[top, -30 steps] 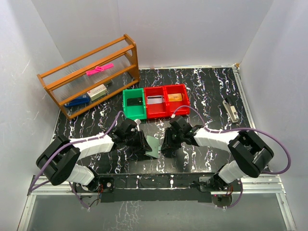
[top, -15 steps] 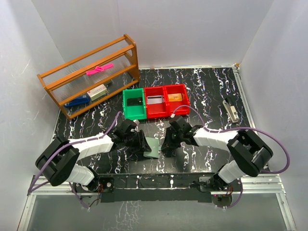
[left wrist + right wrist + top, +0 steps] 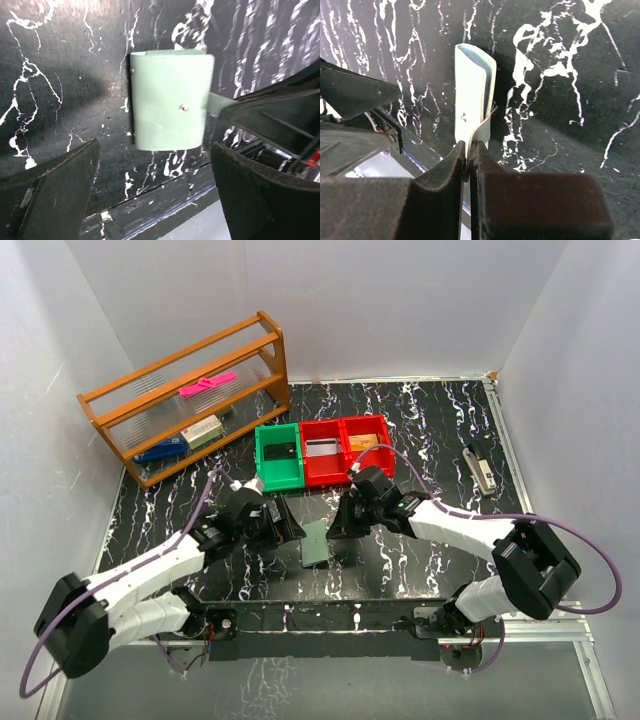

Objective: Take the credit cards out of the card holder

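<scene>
Pale green and folded shut, the card holder sits between the two arms near the front middle of the black, white-veined worktop. In the left wrist view its broad face is turned to the camera, with a small metal snap near one edge. A narrow closure tab sticks out from that same edge.

The right gripper has its fingers pressed together on this tab, so it holds the card holder by the strap alone. From the right wrist the card holder appears almost edge-on, with bluish layers showing between its two halves at the far end. Whether those layers are the credit cards cannot be told. It also cannot be told whether the card holder rests flat on the worktop or is raised slightly at the tab side.

The left gripper is spread wide, both fingers to the left of the card holder, touching nothing.

Behind the arms stand a green bin and two red bins in a row. A wooden rack stands at the far left, and a small stapler-like object lies at the right.
</scene>
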Tool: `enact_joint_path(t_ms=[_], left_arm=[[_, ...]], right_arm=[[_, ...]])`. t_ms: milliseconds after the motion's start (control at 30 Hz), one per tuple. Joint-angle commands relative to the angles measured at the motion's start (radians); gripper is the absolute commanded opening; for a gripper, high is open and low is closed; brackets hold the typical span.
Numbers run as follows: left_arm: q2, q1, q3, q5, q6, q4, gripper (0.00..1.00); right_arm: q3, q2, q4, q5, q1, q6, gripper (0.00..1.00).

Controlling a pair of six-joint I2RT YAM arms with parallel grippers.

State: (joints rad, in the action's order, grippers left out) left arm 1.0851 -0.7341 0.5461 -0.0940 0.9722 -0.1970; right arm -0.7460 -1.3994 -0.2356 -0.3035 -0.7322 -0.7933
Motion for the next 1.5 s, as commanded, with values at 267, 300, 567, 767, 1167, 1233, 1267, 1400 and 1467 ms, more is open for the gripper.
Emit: enact_joint_path(t_ms=[267,300,567,767,1167,1233,1267,1400,1467], left_arm=[[-0.507,0.010,-0.064,0.371,0.101,-0.170,0.99],[-0.541,0.012,-0.071,0.386,0.112,-0.179,0.99],[-0.605,0.012,-0.090,0.350,0.099,-0.181,0.99],[-0.471,0.012,-0.092,0.211,0.076,-0.107,0.99],[-0.438,0.012,-0.064,0.216,0.070,-0.084,0.99],[-0.425,0.012,-0.081,0.180,0.067,-0.061,0.99],[-0.415,0.012,-0.091,0.158,0.064,-0.042,0.99],[-0.339,0.012,-0.109,0.057,0.045,0.064,0.98],[-0.279,0.012,-0.082,-0.005,0.015,0.099,0.96]], right_arm=[[-0.116,0.028,0.119,-0.164,-0.017,-0.039,0.00],[-0.117,0.023,0.126,-0.165,-0.017,-0.047,0.00],[-0.125,-0.048,0.133,-0.169,-0.022,-0.052,0.00],[-0.138,-0.064,0.213,-0.242,-0.026,-0.074,0.01],[0.059,0.052,0.274,-0.279,0.055,-0.072,0.00],[0.167,0.092,0.337,-0.312,0.121,-0.095,0.00],[0.197,0.101,0.333,-0.316,0.149,-0.071,0.01],[0.177,0.071,0.207,-0.362,0.221,0.129,0.03],[0.149,0.056,0.160,-0.354,0.234,0.180,0.03]])
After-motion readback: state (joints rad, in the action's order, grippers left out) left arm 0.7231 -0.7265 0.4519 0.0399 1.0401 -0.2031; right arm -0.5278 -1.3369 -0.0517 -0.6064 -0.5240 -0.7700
